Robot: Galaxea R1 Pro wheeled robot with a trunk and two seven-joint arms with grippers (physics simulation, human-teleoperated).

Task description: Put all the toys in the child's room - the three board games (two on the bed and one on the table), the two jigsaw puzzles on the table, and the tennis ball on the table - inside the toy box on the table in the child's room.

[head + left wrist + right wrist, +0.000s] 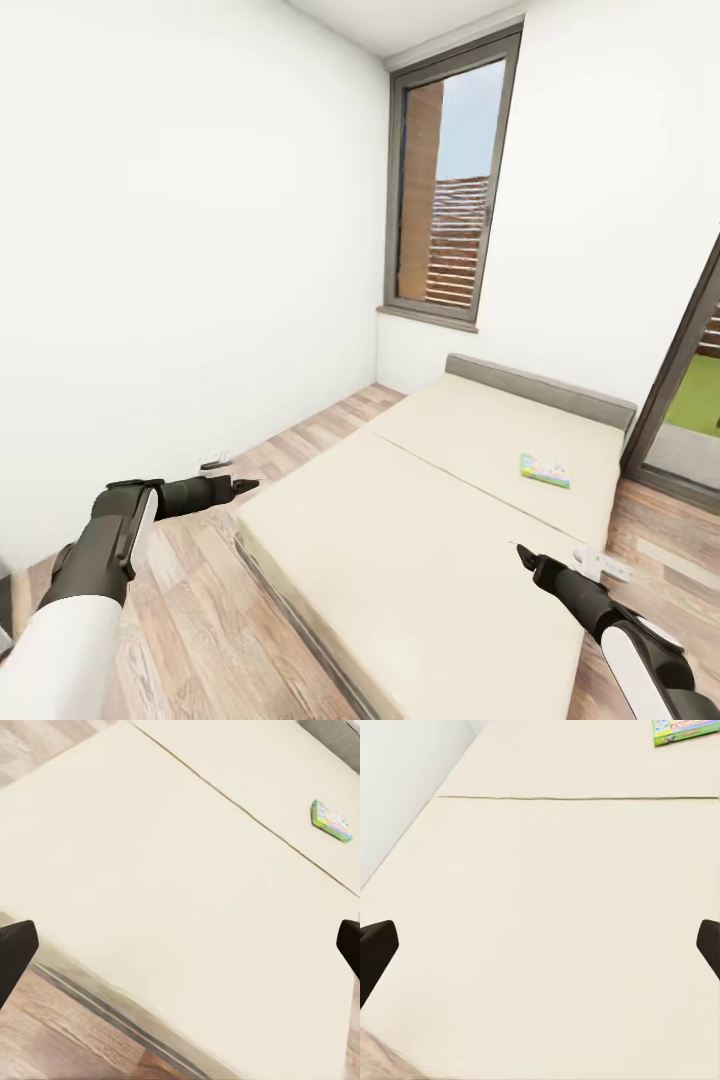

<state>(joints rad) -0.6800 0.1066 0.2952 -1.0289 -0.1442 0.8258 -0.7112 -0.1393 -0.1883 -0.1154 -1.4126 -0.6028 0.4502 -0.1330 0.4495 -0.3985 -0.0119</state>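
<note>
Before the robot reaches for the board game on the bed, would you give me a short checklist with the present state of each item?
1. Board game in sight, lying flat on the bed: ok.
2. Bed around it free of obstacles: ok.
3. Left gripper open and empty: ok.
4. Right gripper open and empty: ok.
5. Game within reach: not ok; it lies beyond the seam, far from both grippers.
6. Second game located: cannot tell.

White walls (180, 250) enclosed a narrow room. Wood-plank floor (200, 600) ran beneath. Tall grey-framed window (450, 190) stood in the far wall, daylight outside; a glazed door (685, 400) showed at right.
</note>
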